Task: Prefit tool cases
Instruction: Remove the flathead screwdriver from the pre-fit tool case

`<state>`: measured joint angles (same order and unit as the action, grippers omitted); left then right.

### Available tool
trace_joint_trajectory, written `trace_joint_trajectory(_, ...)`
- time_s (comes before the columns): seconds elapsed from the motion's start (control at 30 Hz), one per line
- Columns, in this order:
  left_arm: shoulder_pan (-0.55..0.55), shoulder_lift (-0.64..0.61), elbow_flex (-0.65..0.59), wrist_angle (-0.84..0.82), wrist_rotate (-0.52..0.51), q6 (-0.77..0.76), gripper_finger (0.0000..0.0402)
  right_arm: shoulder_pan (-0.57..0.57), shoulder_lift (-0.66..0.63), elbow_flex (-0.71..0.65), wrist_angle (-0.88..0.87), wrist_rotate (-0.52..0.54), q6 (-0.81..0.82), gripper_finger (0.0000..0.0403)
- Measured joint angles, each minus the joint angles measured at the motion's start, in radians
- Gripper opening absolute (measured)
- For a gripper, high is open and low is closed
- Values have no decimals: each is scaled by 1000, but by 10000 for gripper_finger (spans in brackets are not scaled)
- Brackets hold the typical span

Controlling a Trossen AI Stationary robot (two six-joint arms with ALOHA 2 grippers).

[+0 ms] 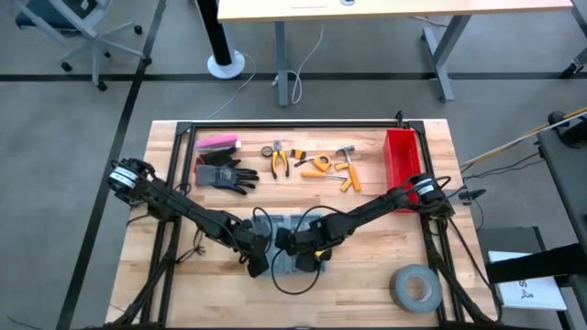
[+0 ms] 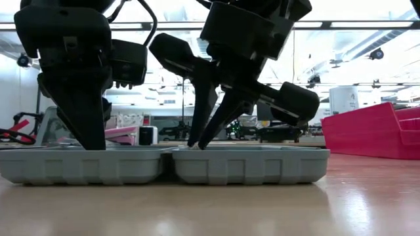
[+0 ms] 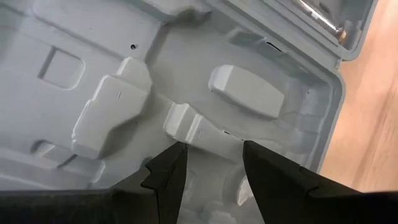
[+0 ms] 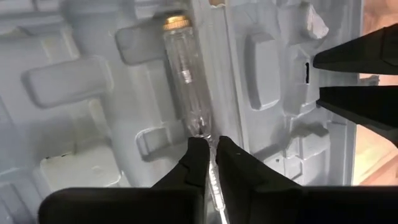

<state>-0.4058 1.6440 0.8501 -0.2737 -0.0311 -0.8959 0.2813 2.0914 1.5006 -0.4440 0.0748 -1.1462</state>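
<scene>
Two pincers inside unlabelled tool case (image 1: 292, 240)

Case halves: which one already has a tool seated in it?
The half under the right tool: a clear-handled tester lies in its slot. The half under the left tool shows only empty moulded slots.
</scene>
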Motion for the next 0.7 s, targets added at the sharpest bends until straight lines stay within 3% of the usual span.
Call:
trace_joint_trajectory(0.23, 0, 0, 0, 8, -1, 6, 165, 0, -19, 1, -1, 42, 52, 62)
trace_joint_trajectory(0.43, 0, 0, 1, 11, -5, 11, 165, 2, -30, 2, -109, 68, 80, 103)
trace_joint_trajectory(0.7, 0, 0, 1, 8, -5, 12, 165, 15, -30, -3, -99, 59, 101, 124)
